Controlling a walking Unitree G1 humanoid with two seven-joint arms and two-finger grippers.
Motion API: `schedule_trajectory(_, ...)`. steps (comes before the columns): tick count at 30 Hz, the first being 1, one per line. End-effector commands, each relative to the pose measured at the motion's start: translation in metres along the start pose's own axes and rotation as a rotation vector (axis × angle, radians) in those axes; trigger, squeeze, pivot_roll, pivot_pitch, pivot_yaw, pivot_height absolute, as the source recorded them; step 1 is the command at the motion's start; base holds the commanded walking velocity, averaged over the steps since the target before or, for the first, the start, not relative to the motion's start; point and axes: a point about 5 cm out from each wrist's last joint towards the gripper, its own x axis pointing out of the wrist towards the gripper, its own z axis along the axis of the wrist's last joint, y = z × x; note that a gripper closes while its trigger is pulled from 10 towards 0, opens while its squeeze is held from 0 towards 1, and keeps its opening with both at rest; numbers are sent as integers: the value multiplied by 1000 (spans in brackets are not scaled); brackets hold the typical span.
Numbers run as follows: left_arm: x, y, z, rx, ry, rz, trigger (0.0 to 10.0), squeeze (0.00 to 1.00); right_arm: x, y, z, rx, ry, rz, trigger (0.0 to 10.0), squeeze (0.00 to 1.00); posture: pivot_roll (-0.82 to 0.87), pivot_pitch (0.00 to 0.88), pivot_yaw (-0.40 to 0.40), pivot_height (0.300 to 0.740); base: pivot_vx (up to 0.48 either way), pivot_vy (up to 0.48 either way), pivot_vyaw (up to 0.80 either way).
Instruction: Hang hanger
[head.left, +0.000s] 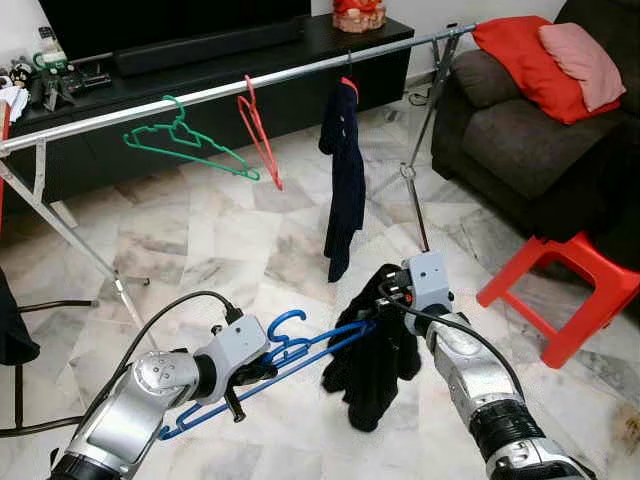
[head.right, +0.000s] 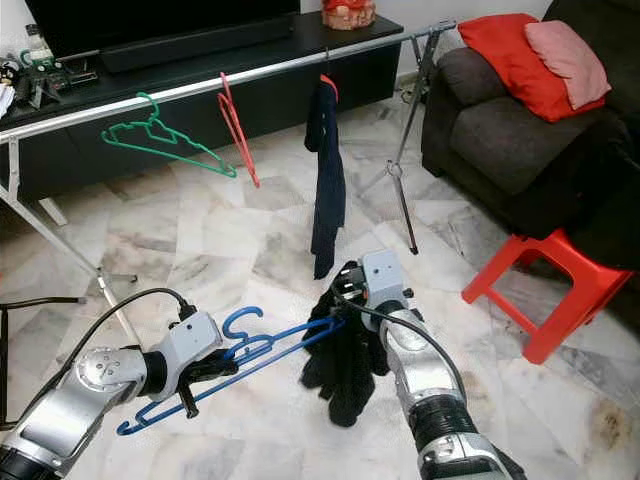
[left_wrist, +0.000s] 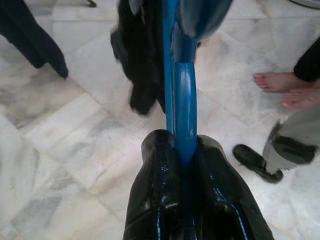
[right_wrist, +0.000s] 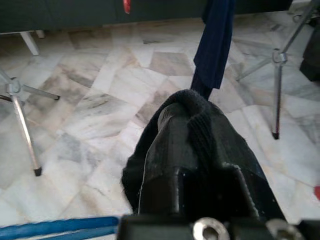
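Note:
My left gripper (head.left: 250, 375) is shut on a blue hanger (head.left: 290, 350), held low over the floor with its hook up; in the left wrist view the blue bar (left_wrist: 182, 100) runs out between the two black fingers (left_wrist: 155, 190). A black garment (head.left: 380, 360) hangs off the hanger's far end. My right gripper (head.left: 385, 295) is shut on the top of that garment, and the cloth (right_wrist: 200, 130) wraps over its fingers. Beyond stands a silver clothes rail (head.left: 200, 95) carrying a green hanger (head.left: 185, 145), a red hanger (head.left: 260, 135) and a navy garment (head.left: 345, 170).
A dark sofa (head.left: 520, 150) with red cushions and a red stool (head.left: 565, 290) stand on the right. A black TV console (head.left: 200, 60) runs behind the rail. The rail's legs (head.left: 415, 190) splay onto the marble floor. A person's bare feet (left_wrist: 280, 82) are nearby.

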Motion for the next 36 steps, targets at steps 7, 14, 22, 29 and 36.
schedule_trajectory(7,-6,11,3,20,-7,66,10000,0,-2,-5,2,-9,-18,-9,10000,0,26,161,9,740,0,0,0)
schedule_trajectory(14,-1,7,9,-5,-41,44,10000,0,-2,3,1,-12,-20,25,10000,0,18,150,7,740,0,0,0)
schedule_trajectory(22,2,1,8,-26,-51,13,10000,0,-1,6,8,-26,-44,49,10000,0,17,143,1,740,0,0,0)
schedule_trajectory(29,16,-5,13,-27,-67,18,10000,0,1,20,21,-10,-96,101,10000,0,10,149,1,740,0,0,0)
schedule_trajectory(36,37,-9,29,-29,-106,99,10000,0,-1,44,34,43,-146,171,10000,0,-1,164,1,740,0,0,0)
